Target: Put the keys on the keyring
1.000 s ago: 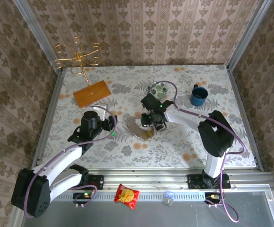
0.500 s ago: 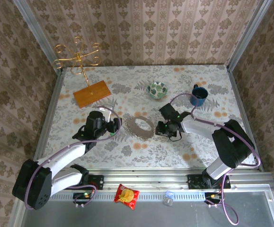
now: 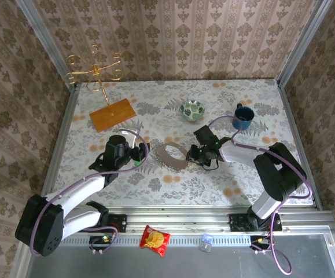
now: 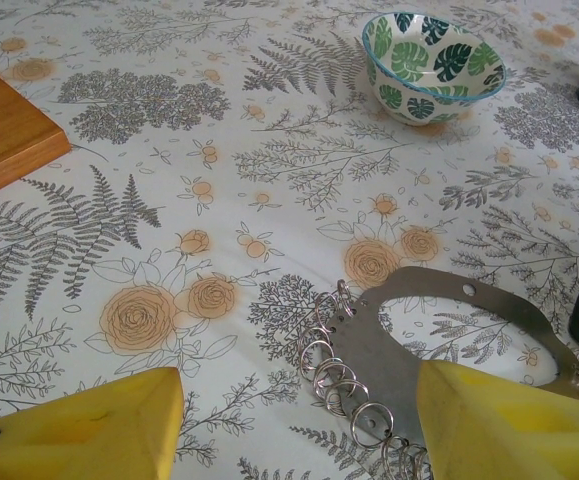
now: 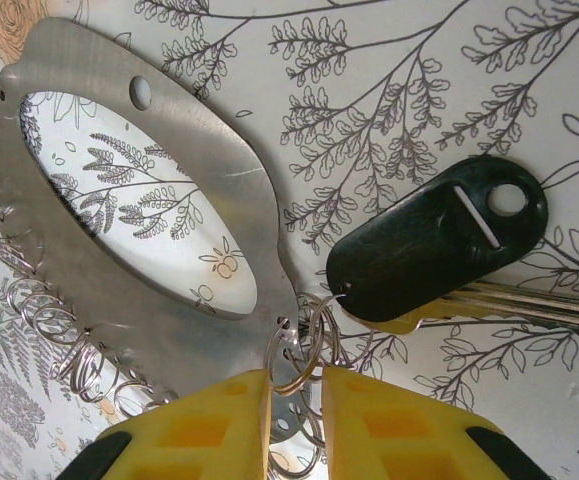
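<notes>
Floral tablecloth (image 5: 449,100) — right gripper (image 5: 296,385), nearly closed, pinches the keyring (image 5: 209,160).

White arms (image 3: 77,191), black joints (image 3: 40,229), yellow fingers (image 5: 199,420)

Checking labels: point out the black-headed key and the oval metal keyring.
Black-headed key (image 5: 439,245): right wrist view, plastic head.
Oval metal keyring (image 5: 194,135): right wrist view, upper band.

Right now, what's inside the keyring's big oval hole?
Bare fern-print tablecloth shows through the keyring; nothing lies in it. The black key sits outside its rim. The right pincer covers part of the rim.
</notes>
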Controlling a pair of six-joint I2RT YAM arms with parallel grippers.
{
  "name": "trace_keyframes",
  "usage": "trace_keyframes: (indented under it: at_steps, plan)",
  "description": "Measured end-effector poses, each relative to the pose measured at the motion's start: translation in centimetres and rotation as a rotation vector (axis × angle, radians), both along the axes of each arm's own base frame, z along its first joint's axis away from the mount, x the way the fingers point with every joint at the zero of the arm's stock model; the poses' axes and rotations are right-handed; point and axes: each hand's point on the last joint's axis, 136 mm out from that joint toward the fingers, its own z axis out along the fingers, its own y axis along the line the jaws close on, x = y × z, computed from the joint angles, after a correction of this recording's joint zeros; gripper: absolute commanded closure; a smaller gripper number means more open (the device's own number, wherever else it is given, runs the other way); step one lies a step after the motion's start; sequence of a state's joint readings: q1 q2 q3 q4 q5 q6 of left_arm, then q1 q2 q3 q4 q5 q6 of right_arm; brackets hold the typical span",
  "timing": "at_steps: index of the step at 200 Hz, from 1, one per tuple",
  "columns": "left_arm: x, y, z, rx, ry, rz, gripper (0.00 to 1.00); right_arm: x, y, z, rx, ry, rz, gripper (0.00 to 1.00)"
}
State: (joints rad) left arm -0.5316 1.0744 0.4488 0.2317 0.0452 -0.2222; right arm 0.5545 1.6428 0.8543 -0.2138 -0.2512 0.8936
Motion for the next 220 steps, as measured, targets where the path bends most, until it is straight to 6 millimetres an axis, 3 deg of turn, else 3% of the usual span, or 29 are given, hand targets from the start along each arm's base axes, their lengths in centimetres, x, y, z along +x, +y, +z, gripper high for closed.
trace_keyframes:
  at_steps: [68,188,220]
  plan:
    - [0.0,0.0,0.0,0.000,-0.001,0.000,0.36,-0.4,-0.1,0.3,-0.028,-0.004,0.069,0.76]
    - [0.2,0.3,0.1,0.006,-0.007,0.016,0.37,1.9,1.5,1.2,-0.030,-0.044,0.135,0.75]
    - [0.1,0.3,0.3,0.003,-0.013,0.016,0.36,2.4,0.6,1.8,-0.092,-0.069,0.173,0.71]
